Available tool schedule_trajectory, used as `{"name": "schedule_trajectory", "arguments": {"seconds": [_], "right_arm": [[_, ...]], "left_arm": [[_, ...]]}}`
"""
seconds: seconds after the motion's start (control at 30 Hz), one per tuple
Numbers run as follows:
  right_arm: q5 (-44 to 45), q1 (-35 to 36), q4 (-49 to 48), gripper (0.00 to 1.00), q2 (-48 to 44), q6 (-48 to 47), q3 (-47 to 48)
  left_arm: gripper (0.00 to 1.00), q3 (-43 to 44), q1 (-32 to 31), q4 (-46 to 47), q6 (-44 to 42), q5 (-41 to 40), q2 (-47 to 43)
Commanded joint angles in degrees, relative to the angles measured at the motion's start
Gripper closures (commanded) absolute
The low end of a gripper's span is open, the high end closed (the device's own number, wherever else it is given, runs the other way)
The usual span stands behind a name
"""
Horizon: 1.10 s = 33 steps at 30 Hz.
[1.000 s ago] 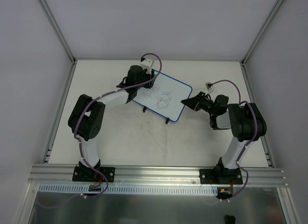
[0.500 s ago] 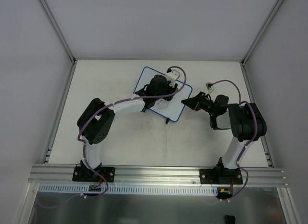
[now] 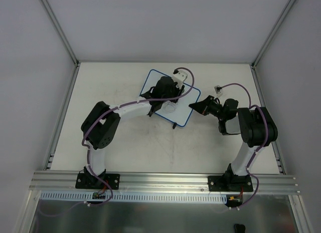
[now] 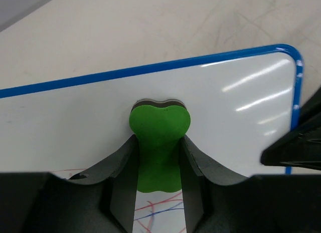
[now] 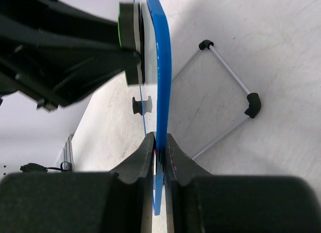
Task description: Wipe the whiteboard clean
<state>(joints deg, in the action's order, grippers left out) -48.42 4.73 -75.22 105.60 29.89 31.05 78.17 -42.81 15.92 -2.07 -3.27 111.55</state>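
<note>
The whiteboard [image 3: 186,112], blue-framed, stands tilted at the middle of the table. My left gripper [image 3: 168,94] is over its face, shut on a green eraser [image 4: 159,138] that presses against the white surface [image 4: 235,107]. Red and blue scribbles [image 4: 160,210] show just below the eraser, and a small scribble [image 3: 171,108] shows from above. My right gripper [image 3: 192,106] is shut on the board's right edge; in the right wrist view the blue frame [image 5: 163,67] runs edge-on between its fingers [image 5: 145,153]. The eraser [image 5: 122,22] sits against the board there.
The board's wire stand with black feet [image 5: 252,105] rests on the table behind it. A foot [image 3: 173,125] sticks out at the board's near edge. Metal frame rails [image 3: 62,112] run along the table's sides.
My left arm swept the eraser rightward across the board, and most of the scribbles seen a second ago are hidden under the arm. It has barely moved in the last half second. The right gripper stayed put.
</note>
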Motion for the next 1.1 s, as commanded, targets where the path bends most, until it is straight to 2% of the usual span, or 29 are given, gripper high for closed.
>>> {"name": "schedule_trajectory", "arguments": {"seconds": [0.0, 0.27, 0.47, 0.53, 1.07], "right_arm": [[0.6, 0.0, -12.6, 1.00, -0.1, -2.6, 0.1], [0.5, -0.2, -12.6, 1.00, 0.0, -2.6, 0.0], [0.5, -0.2, -12.5, 1.00, 0.0, -2.6, -0.1], [0.6, -0.2, -12.5, 1.00, 0.1, -2.6, -0.1], [0.3, -0.3, -12.6, 1.00, 0.3, -2.4, -0.1]], "left_arm": [[1.00, -2.7, 5.7, -0.5, 1.8, -0.8, 1.5], [1.00, -7.9, 14.5, 2.8, 11.0, 2.3, -1.6], [1.00, -8.9, 15.1, 1.7, 12.5, -2.0, -2.1], [1.00, -8.7, 15.1, 1.7, 11.8, 2.4, -1.7], [1.00, -8.7, 4.0, 2.4, -0.7, 7.0, -1.5]]}}
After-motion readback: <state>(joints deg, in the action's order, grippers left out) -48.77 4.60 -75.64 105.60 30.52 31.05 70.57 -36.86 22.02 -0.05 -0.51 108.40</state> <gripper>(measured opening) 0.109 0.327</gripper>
